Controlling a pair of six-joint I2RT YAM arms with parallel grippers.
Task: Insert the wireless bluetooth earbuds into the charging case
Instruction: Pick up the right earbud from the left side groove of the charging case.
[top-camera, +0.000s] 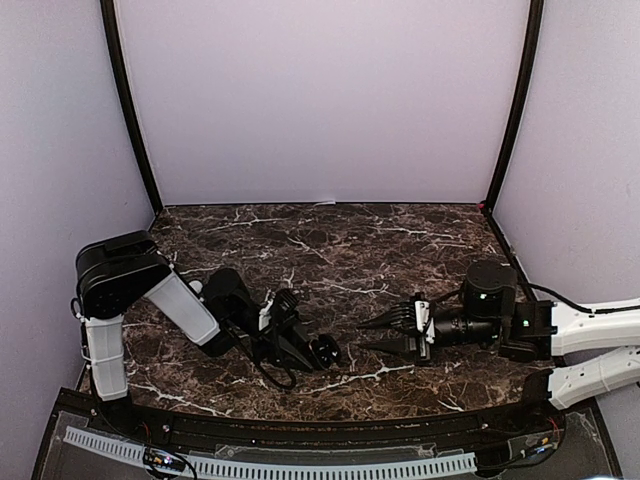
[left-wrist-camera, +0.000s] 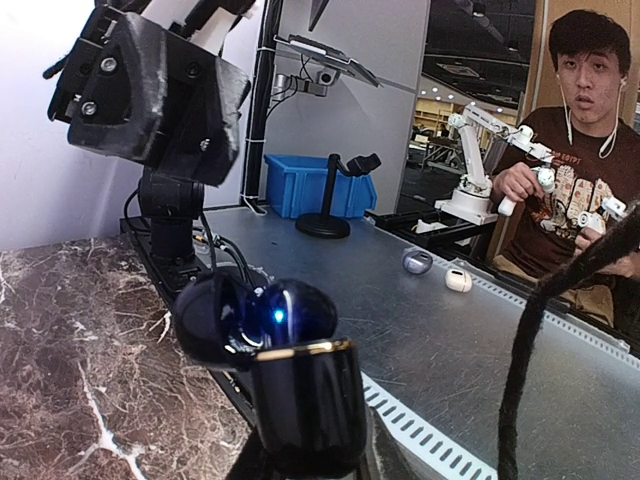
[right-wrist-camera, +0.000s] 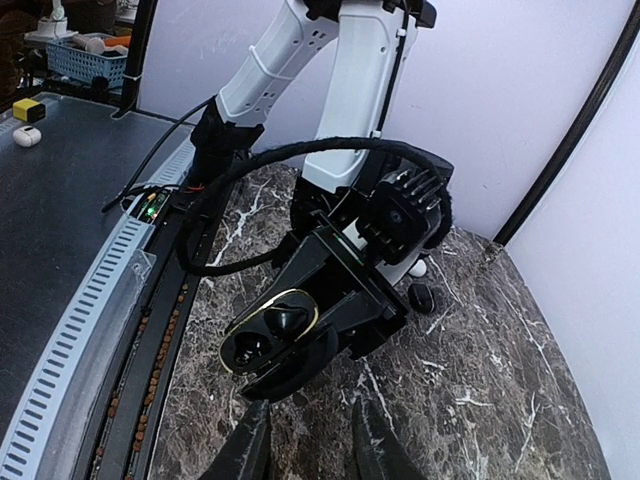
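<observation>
Left claw (top-camera: 312, 348) pinches the open black case (right-wrist-camera: 268, 332), held over the desk (top-camera: 350, 250) near its front edge. Right claw (right-wrist-camera: 312, 408) is spread, tips pointing at the case, close to it. One black bud (right-wrist-camera: 422, 297) lies on the desk behind the left arm (top-camera: 180, 305).
</observation>
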